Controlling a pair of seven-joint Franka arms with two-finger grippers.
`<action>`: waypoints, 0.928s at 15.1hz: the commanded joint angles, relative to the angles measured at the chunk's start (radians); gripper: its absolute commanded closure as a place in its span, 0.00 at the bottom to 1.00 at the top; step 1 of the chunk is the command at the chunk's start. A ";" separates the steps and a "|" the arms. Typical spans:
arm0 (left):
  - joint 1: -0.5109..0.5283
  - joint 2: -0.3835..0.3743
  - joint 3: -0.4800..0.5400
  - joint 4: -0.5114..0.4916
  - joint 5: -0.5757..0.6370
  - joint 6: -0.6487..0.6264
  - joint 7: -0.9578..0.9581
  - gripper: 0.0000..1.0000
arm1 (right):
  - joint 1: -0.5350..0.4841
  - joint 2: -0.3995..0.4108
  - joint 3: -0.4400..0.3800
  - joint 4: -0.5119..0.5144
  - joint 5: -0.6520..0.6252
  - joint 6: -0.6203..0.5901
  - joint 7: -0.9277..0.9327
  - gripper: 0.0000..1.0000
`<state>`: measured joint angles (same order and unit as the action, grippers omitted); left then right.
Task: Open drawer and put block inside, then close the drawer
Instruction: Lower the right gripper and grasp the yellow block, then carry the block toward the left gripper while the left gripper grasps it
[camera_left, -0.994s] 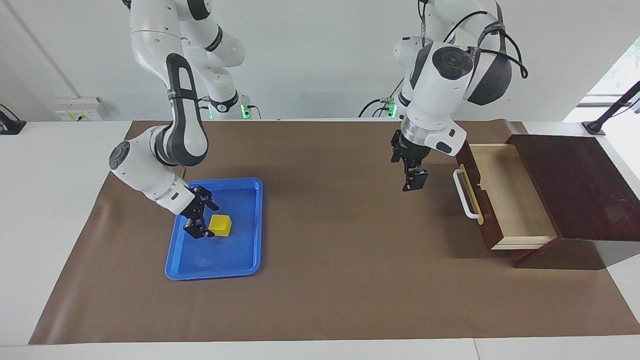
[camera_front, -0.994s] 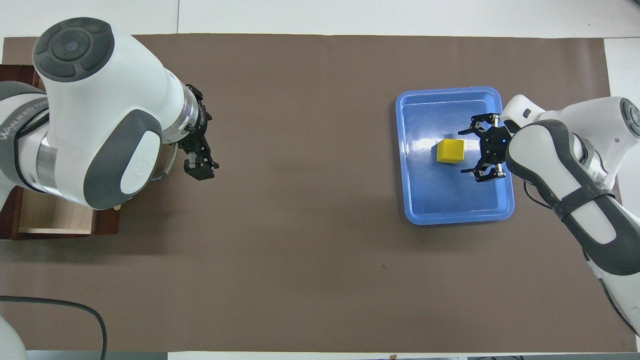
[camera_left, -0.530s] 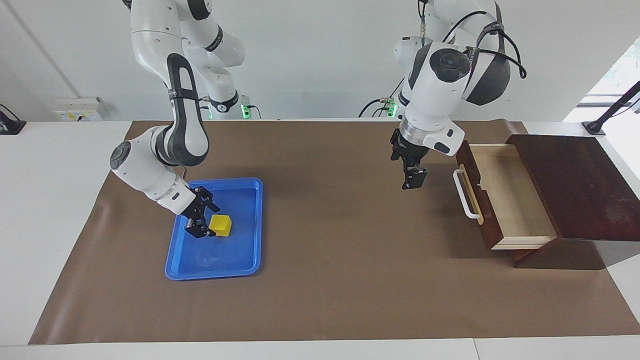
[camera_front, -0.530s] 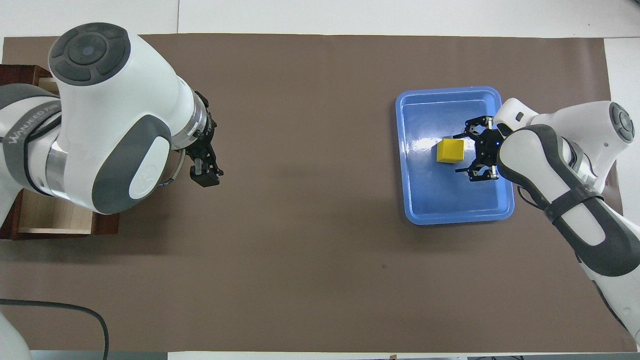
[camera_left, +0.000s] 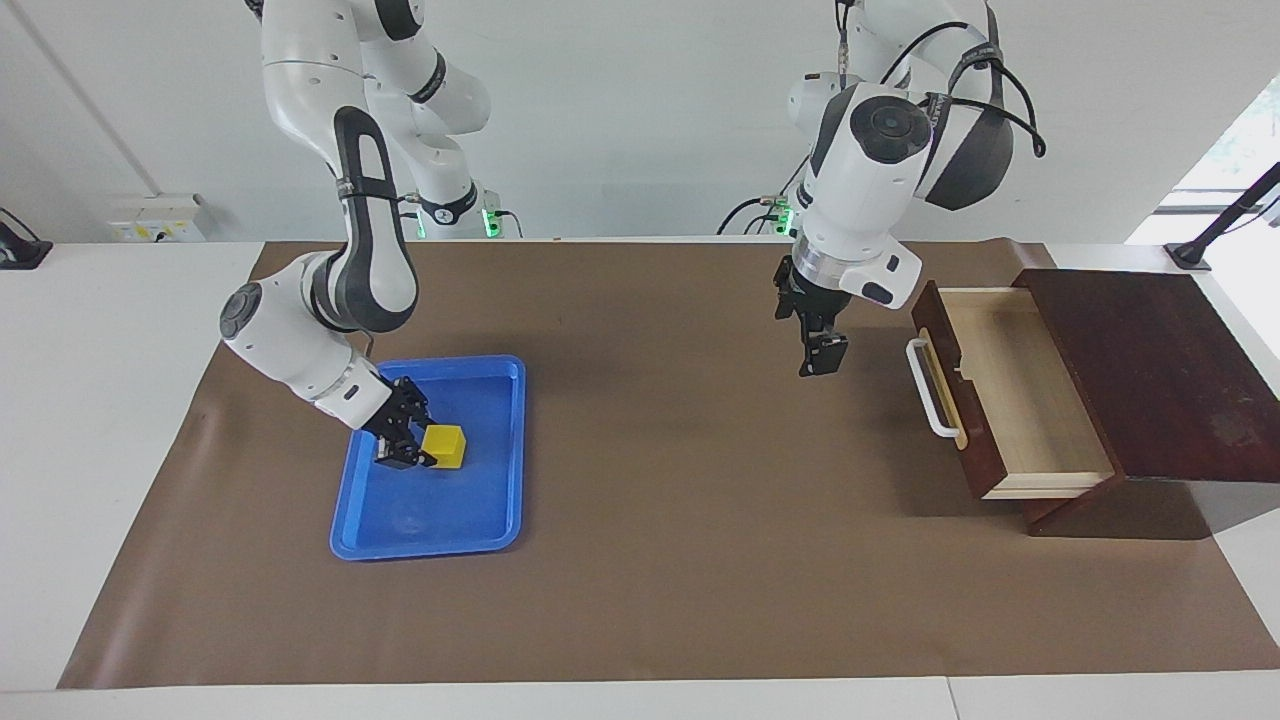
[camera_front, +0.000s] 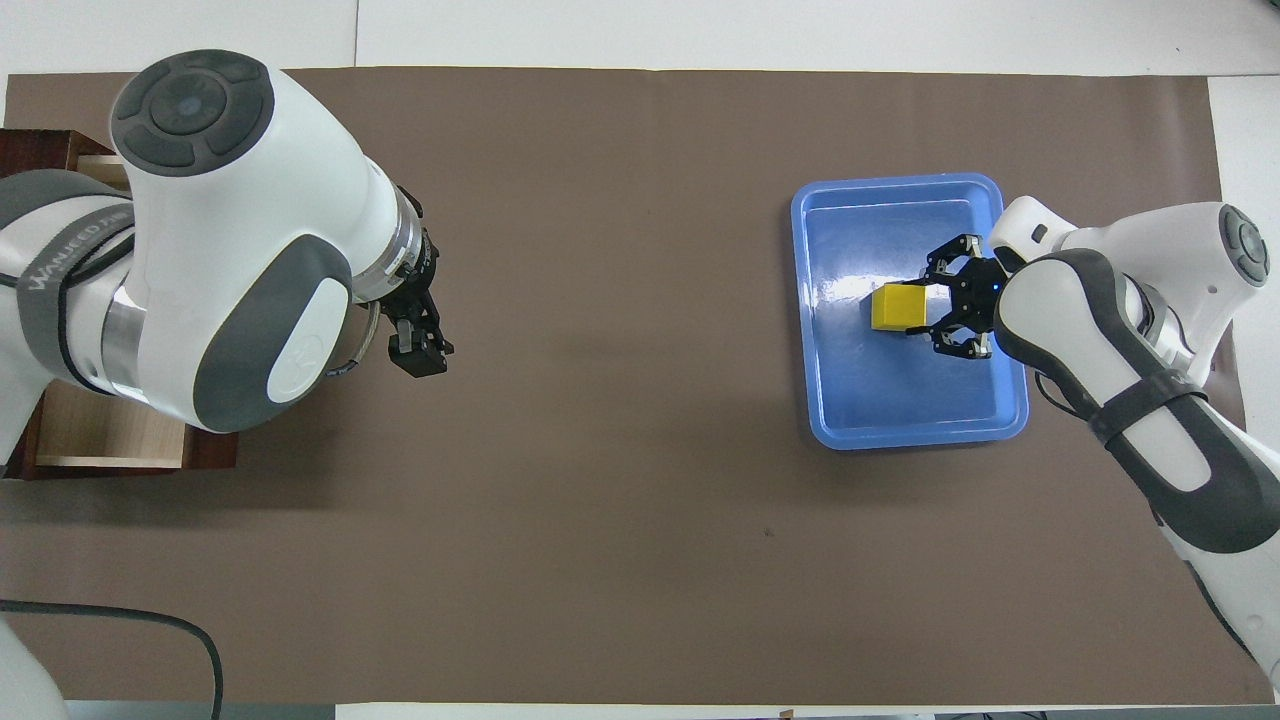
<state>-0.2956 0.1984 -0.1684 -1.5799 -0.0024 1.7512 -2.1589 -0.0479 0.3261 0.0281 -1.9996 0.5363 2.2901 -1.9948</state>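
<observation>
The yellow block (camera_left: 445, 446) lies in the blue tray (camera_left: 428, 546) toward the right arm's end of the table; it also shows in the overhead view (camera_front: 895, 307). My right gripper (camera_left: 404, 446) is low in the tray (camera_front: 900, 436), its fingers closed against two sides of the block, which rests on the tray floor. The drawer (camera_left: 1010, 390) stands pulled open and empty, its white handle (camera_left: 926, 390) facing the table's middle. My left gripper (camera_left: 822, 358) hangs open and empty over the mat in front of the handle; it also shows in the overhead view (camera_front: 418, 358).
The dark cabinet (camera_left: 1150, 370) sits at the left arm's end of the table. In the overhead view the left arm covers most of the drawer (camera_front: 110, 435). A brown mat (camera_left: 660, 560) covers the table.
My right gripper slid onto the block and its fingers narrowed around it. My left gripper barely moved.
</observation>
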 joint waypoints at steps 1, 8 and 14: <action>-0.016 -0.031 0.013 -0.040 -0.007 0.024 -0.032 0.00 | -0.003 -0.016 0.001 0.005 0.031 -0.029 -0.021 1.00; -0.016 -0.027 0.013 -0.029 -0.016 0.039 -0.077 0.00 | -0.001 -0.103 -0.002 0.085 0.016 -0.219 0.103 1.00; -0.046 -0.007 0.012 -0.020 -0.013 0.067 -0.082 0.00 | 0.110 -0.134 0.003 0.162 0.008 -0.265 0.313 1.00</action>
<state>-0.3021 0.1972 -0.1701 -1.5827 -0.0026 1.7902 -2.2237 0.0121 0.1892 0.0316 -1.8666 0.5399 2.0369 -1.7703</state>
